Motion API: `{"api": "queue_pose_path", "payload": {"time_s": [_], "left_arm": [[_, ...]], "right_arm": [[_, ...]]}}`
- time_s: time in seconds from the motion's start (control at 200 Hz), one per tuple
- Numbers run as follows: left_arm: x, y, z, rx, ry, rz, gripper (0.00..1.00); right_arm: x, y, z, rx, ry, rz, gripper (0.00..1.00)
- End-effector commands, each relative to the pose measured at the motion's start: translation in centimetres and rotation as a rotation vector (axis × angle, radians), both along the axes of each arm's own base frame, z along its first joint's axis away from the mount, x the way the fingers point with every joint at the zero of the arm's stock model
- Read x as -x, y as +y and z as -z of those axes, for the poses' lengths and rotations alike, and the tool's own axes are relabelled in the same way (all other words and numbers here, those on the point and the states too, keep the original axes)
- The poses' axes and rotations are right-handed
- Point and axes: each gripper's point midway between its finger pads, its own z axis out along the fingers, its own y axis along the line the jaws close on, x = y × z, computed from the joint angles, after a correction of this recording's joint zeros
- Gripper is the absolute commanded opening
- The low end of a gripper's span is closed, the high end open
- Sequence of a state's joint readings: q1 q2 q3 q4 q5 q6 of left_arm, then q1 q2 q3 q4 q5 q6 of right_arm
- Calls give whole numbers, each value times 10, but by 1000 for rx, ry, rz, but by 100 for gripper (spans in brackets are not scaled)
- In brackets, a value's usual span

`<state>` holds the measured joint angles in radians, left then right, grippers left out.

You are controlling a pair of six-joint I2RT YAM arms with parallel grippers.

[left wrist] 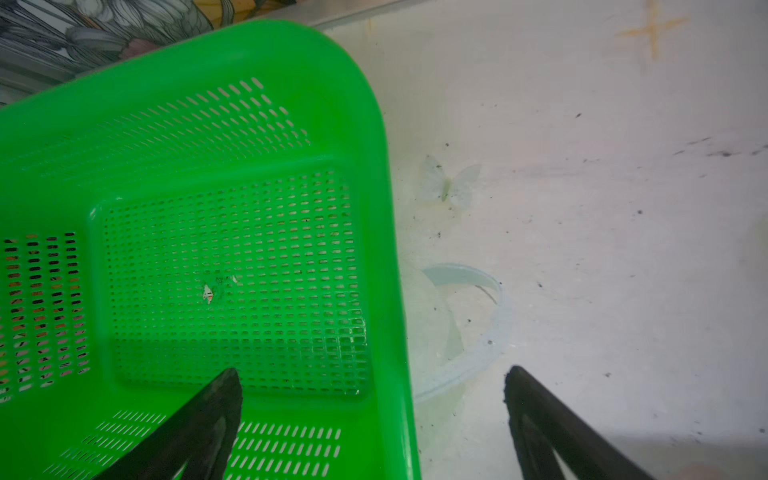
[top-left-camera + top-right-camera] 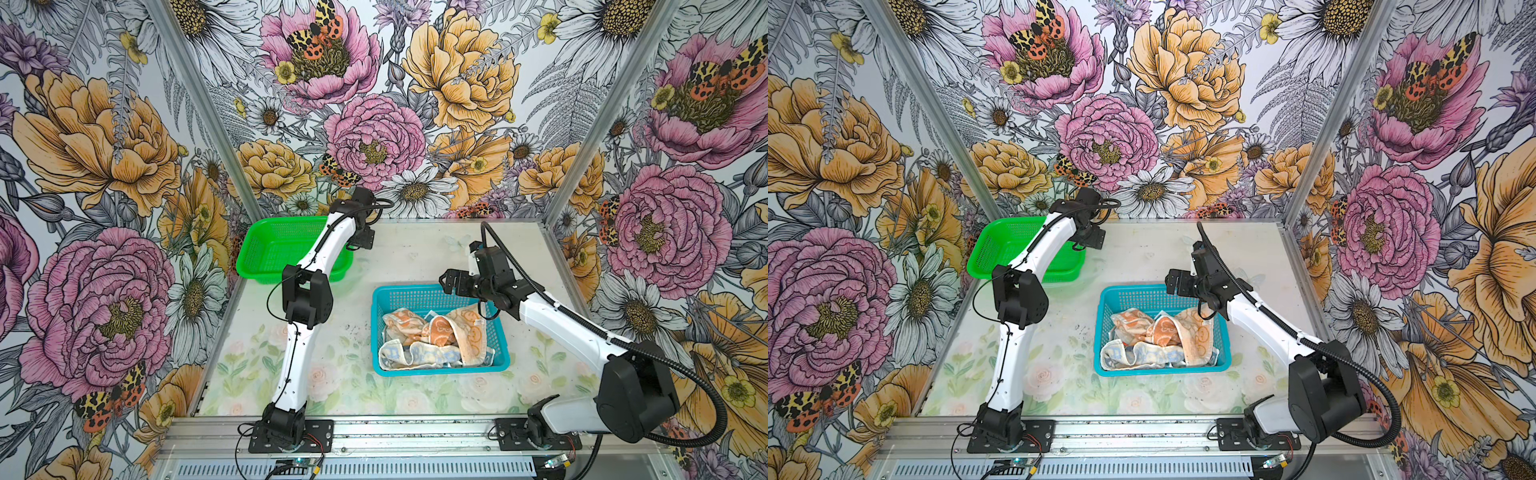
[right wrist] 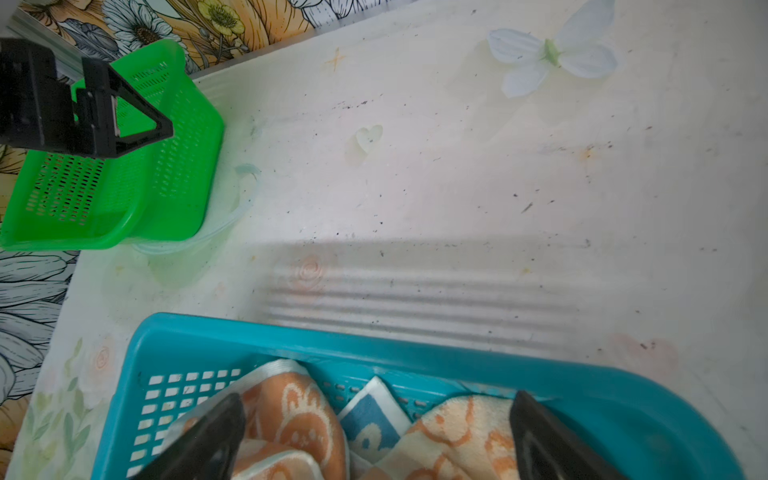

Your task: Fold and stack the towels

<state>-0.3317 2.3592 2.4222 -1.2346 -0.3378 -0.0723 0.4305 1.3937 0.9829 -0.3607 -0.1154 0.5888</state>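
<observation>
While towels (image 3: 299,415) lie bunched below (blue basket (image 3: 415,349)), right gripper (image 3: 378,397) gapes.

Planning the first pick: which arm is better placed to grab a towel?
Right: right end effector hangs open over the towels in the blue basket; left end effector is over the green basket.

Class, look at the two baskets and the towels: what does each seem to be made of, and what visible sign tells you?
Green basket and blue basket: probably moulded plastic, smooth and slightly glossy, with regular slot holes. Towels: apparently terry cloth, matt and fuzzy, crumpling softly; fibre cannot be told.
</observation>
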Motion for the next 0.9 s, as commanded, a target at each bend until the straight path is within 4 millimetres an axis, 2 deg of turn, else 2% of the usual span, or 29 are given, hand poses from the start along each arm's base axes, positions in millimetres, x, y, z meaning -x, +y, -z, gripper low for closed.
{"api": "queue_pose_path", "payload": {"time_s": [0.0,0.11,0.22,0.305,0.42,0.555,0.62,0.796,0.891], "left_arm": [[14,-21,-71,101,-136,3,99],[34,-39,-89,164,-150,10,99],[58,-60,-95,181,-148,30,99],[76,-75,-91,186,-138,50,99],[96,-88,-75,232,-109,58,99],[112,-95,-58,287,-82,65,99],[116,-93,-56,283,-84,58,99],[126,-99,-53,302,-84,74,99],[129,-104,-49,303,-79,80,99]], "right_arm": [[2,9,3,-104,57,72,99],[-6,10,14,-139,89,142,99],[-14,8,23,-197,106,217,100],[-20,8,31,-211,118,259,99],[-30,4,45,-207,133,295,99],[-49,-3,58,-169,133,308,99],[-59,-5,63,-158,141,293,99],[-86,-14,77,34,144,234,100],[-108,-25,74,202,126,209,99]]}}
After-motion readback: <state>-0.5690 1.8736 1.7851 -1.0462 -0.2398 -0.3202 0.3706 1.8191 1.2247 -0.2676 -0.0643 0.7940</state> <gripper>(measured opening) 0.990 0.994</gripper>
